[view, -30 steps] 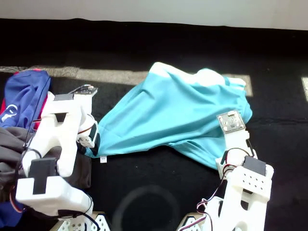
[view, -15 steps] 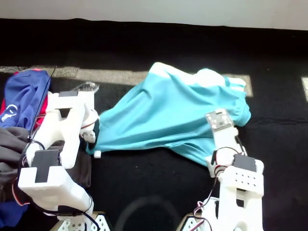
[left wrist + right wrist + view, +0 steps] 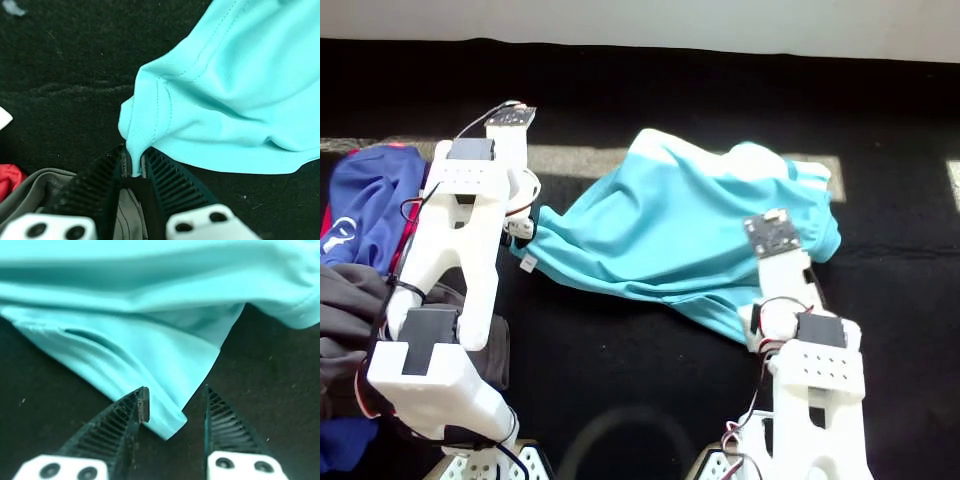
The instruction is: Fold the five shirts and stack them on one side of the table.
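Two arms work one teal shirt (image 3: 680,230), which lies crumpled across the middle of the black bench (image 3: 620,390). Nearest me, the right hand (image 3: 175,400) has edged inward along the shirt's near hem over the last second. It is about half open with the hem's corner lying between its fingers, nothing pinched yet.

A little farther off, the left hand (image 3: 132,161) is clenched on the shirt's left corner. It has carried that corner away from the near edge toward the far side. The corner lay low beside the grey shirt (image 3: 345,310) a second ago; now it hangs level with the blue shirt (image 3: 365,200) beyond, a small white tag (image 3: 528,264) dangling under it. I'd judge they are drawing the shirt out flat before any fold. No fold is made yet, so this one is only beginning.

The heap at the left, grey with blue behind it and a sliver of red, runs off the side and under the left arm. I cannot count how many garments are in it. From above, the right arm's wrist covers the stretch of hem it is working at. The shirt's far half is bunched in bright sun, and I can't tell sleeve from collar there.
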Controlling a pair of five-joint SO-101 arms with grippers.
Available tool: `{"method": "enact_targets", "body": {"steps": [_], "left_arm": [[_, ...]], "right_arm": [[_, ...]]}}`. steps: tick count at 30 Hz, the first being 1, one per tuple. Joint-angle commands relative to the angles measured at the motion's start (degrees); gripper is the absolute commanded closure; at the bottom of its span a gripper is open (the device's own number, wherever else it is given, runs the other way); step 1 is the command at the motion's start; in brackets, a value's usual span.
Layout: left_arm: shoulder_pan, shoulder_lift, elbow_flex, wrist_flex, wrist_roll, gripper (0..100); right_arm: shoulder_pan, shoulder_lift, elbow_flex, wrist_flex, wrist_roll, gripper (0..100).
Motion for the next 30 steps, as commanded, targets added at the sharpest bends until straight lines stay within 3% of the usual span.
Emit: {"method": "enact_targets", "body": {"steps": [1, 7, 10, 20, 25, 30], "left_arm": [[0.9, -0.3, -2.3, 0.4, 0.4, 99], [0.9, -0.3, -2.2, 0.9, 0.4, 99], [0.9, -0.3, -2.0, 0.9, 0.4, 99], [0.7, -0.3, -1.9, 0.9, 0.4, 99], [0.0, -0.3, -2.1, 2.7, 0.2, 99], [-0.7, -0.3, -2.0, 5.7, 0.1, 99]], "right_arm": [[1.7, 7.7, -4.3, -3.5, -0.6, 83.7], [-1.5, 24.2, -7.4, -3.3, -0.4, 83.7], [-4.4, 25.6, -7.1, -1.4, -0.4, 83.7], [-9.3, 7.9, -6.9, 14.5, 2.4, 83.7], [-7.3, 0.9, -7.1, 16.5, 2.7, 83.7], [-3.3, 1.9, -6.0, 11.2, -12.2, 83.5]]}}
